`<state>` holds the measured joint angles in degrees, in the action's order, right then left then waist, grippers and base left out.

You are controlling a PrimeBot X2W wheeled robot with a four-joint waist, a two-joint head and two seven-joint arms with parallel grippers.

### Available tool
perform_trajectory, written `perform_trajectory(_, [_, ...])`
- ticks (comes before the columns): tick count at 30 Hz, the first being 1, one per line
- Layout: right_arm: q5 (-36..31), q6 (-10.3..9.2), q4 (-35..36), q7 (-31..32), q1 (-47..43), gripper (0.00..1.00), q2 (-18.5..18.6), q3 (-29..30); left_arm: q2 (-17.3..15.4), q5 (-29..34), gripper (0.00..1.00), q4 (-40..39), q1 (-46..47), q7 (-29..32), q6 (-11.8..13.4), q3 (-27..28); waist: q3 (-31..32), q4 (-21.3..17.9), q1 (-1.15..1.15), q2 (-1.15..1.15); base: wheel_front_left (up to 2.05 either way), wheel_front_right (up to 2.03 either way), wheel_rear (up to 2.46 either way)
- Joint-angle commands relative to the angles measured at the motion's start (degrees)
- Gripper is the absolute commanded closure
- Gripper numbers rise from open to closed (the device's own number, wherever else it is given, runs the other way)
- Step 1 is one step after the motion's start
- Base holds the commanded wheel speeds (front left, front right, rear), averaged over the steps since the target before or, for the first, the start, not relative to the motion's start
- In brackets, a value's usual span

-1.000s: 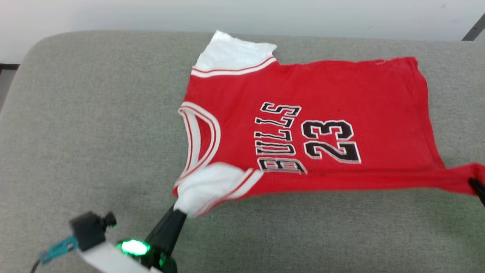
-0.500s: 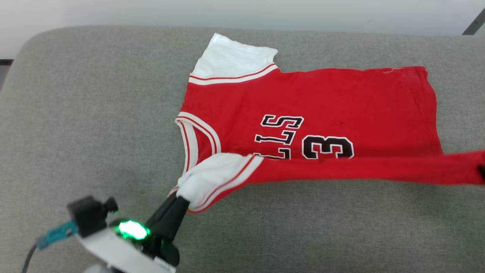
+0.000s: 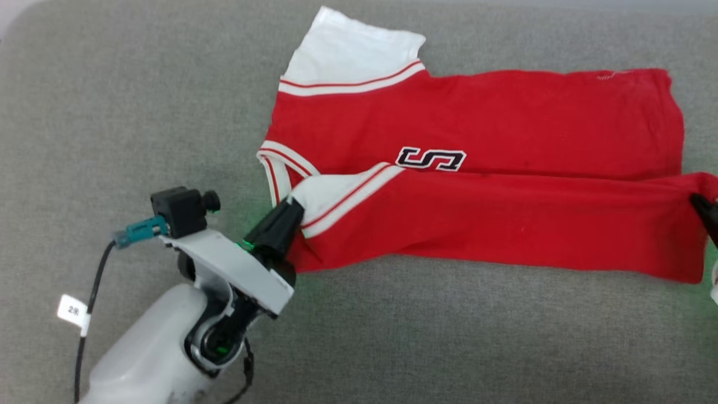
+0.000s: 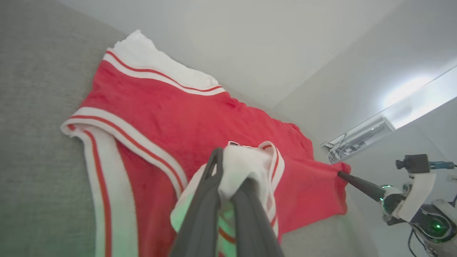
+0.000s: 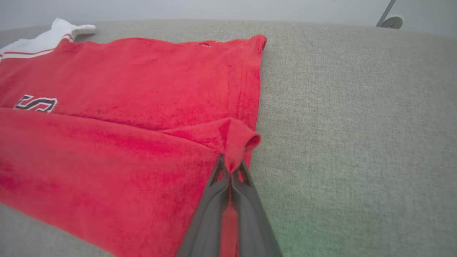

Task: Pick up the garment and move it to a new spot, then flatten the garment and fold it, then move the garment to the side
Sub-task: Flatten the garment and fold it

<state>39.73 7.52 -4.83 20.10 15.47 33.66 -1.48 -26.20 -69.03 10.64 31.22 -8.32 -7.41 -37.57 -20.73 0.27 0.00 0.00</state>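
Pinching garment (image 5: 125, 82) hem, right tool (image 5: 230, 165), wrist view

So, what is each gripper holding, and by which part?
Both hold the red shirt: left gripper on a white sleeve end, right gripper on a hem corner.

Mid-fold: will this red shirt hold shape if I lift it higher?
Probably not: the garment drapes between the left gripper and right gripper, so it looks floppy. Likely light, as two fingertip pinches carry the flap. It may cling to the coarse cushion.
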Motion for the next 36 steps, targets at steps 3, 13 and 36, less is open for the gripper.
perform_trajectory(3, [0.1,-0.07,-5.2,-2.9,4.7,1.0,0.4,-4.3,0.7,0.1,1.0,7.3,3.5,-2.9,-0.1,-1.7,-3.3,-0.2,0.0,0.0,0.0,0.0,0.0])
perform_trajectory(13, [1.0,-0.07,-14.2,-8.9,10.5,1.0,0.6,-12.7,1.3,2.2,0.62,21.9,7.2,-5.8,0.1,-7.0,-3.4,0.0,0.0,0.0,0.0,0.0,0.0])
perform_trajectory(36, [-0.4,-0.07,-13.0,-14.5,8.6,0.0,-0.4,-11.3,-16.9,-0.1,0.0,2.4,18.6,31.1,13.3,-15.0,7.2,1.2,0.0,0.0,0.0,0.0,0.0])
